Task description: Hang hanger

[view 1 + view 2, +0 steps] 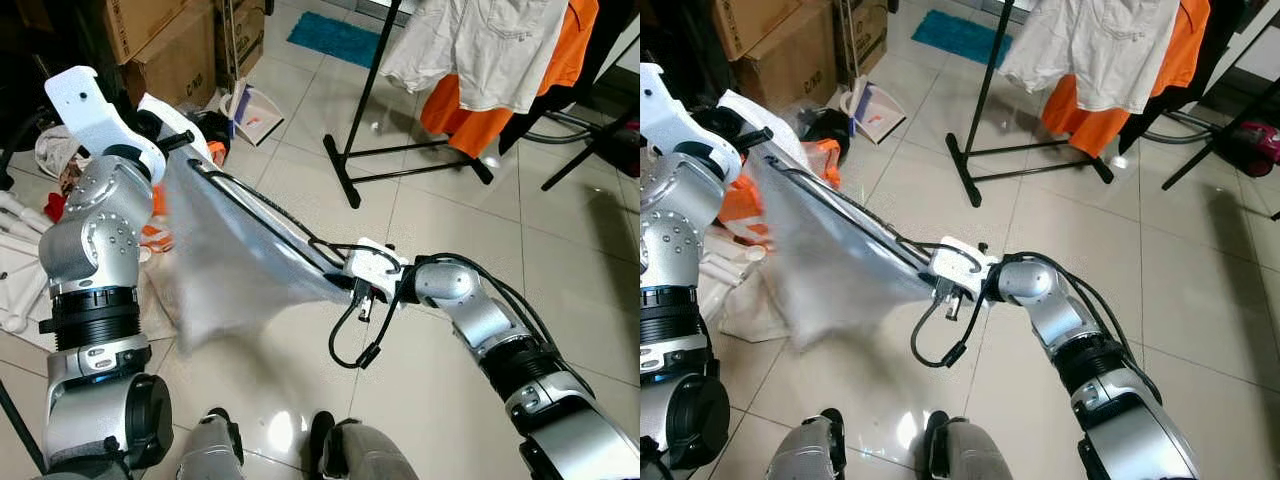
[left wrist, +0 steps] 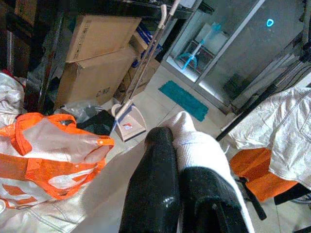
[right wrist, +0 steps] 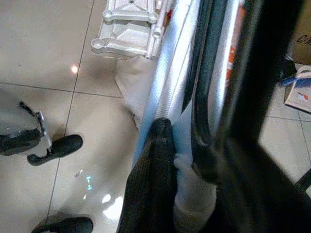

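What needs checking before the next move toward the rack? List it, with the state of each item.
1. Left gripper hold: fingers pinch one end of the white garment. Ok.
2. Right gripper hold: fingers clamp the garment's other end. Ok.
3. Garment off the floor: stretched between both grippers, lower edge sagging low. Cannot tell.
4. Hanger inside the garment: a thin black hanger shows along the top edge, but whether it sits inside is unclear. Cannot tell.
5. Black clothes rack ahead: already carries a white shirt and an orange garment; free rail space cannot tell.
6. Path: open tiled floor between robot and rack. Ok.

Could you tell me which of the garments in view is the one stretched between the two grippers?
The pale grey garment, held by the left gripper and the right gripper; the white shirt and orange garment hang on the rack.
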Available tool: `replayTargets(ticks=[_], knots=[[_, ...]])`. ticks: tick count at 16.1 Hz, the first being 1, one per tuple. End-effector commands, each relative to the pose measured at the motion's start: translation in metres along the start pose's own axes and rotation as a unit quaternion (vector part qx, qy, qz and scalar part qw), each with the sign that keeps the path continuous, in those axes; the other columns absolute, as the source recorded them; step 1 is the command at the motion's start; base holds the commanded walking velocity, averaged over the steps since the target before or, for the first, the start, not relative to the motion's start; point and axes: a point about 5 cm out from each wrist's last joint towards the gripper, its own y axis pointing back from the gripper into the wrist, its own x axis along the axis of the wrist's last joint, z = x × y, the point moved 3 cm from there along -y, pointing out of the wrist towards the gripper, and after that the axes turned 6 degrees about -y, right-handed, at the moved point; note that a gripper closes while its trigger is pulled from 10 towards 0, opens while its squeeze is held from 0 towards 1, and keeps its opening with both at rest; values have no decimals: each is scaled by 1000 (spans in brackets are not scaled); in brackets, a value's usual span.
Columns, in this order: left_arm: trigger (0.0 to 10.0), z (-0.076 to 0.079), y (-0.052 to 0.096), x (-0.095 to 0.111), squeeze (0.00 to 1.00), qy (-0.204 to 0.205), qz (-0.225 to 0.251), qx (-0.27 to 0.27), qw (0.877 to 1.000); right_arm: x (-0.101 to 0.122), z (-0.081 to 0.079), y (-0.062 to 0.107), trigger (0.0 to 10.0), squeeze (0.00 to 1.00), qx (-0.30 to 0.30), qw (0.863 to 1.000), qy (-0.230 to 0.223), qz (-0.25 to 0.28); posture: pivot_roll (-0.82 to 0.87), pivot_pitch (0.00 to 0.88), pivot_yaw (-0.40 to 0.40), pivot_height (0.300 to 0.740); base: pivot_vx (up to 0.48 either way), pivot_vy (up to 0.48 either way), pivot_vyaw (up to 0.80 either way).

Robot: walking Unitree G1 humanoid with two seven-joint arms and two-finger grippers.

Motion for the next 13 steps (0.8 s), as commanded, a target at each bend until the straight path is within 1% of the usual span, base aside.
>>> replayTargets(ticks=[1,3,4,5,7,8,9,10,11,13], knots=[[10000,16,-1,21,0,2,30,-15,999,-17,0,6,0,0,2,999,-3,-35,-17,185,-162,740,0,0,0],[10000,29,2,26,0,12,35,-36,999,-20,-1,3,0,0,2,999,-7,-43,-17,180,-163,740,0,0,0],[10000,33,3,28,0,13,37,-42,998,-21,-1,3,0,0,0,999,-9,-46,-17,179,-163,740,0,0,0],[10000,43,6,32,0,12,40,-60,997,-24,0,2,0,0,-7,998,-18,-57,-16,179,-162,740,0,0,0],[10000,47,8,32,0,11,40,-67,997,-25,1,-1,0,0,-12,998,-28,-59,-16,179,-162,740,0,0,0],[10000,45,8,30,0,9,35,-63,997,-24,1,-2,0,0,-16,998,-41,-53,-16,179,-162,740,0,0,0],[10000,44,8,29,0,8,34,-62,997,-23,1,-3,0,0,-16,998,-43,-51,-16,179,-162,740,0,0,0],[10000,34,7,26,0,3,27,-49,998,-19,1,-2,0,0,-11,998,-55,-34,-15,189,-160,740,0,0,0],[10000,32,7,26,0,2,25,-46,999,-19,0,-1,0,0,-8,998,-57,-29,-15,189,-160,740,0,0,0],[10000,15,4,16,0,-4,9,-18,1000,-14,-2,4,0,0,9,998,-69,1,-20,197,-162,740,0,0,0]])
